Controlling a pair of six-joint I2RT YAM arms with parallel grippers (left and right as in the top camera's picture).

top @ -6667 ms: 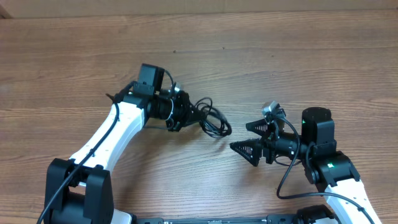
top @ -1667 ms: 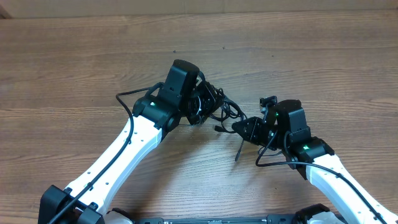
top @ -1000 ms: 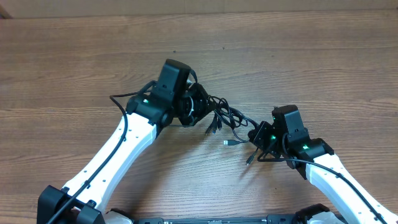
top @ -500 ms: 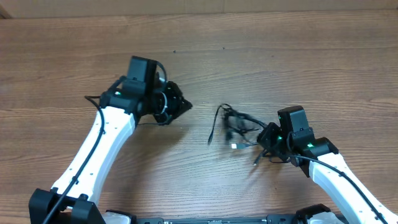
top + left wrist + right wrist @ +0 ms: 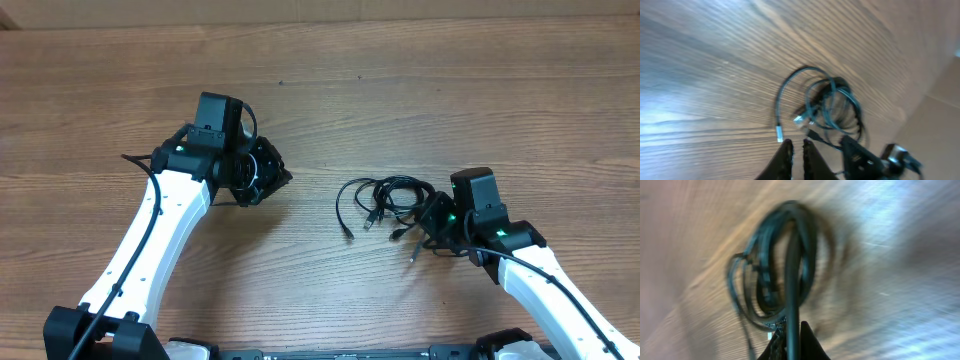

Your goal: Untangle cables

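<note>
change: a second ago the cables [image 5: 385, 197] were strung between both arms. Now the left arm has backed off to its own side without them, and the whole clump has gone with the right arm.
meaning: my read is the pull shifted the bundle but didn't split it. The loops are still overlapped in one heap, so the untangle isn't done and the left arm needs a fresh grip.
left jaws [image 5: 280, 177]: cracked a sliver apart with nothing between them. The left wrist view shows a bare gap [image 5: 795, 148].
right jaws [image 5: 431, 213]: clenched on a strand at the clump's right edge. In the right wrist view one cord runs straight out of the tips [image 5: 790, 341] into the coil [image 5: 775, 270].
cables vs jaws: lying on the bench [image 5: 450, 90], touching the right jaws and well apart from the left.
free ends: plug ends [image 5: 368, 226] fan out along the clump's front, facing the near edge of the bench. In my judgement they're the easiest pick.
</note>
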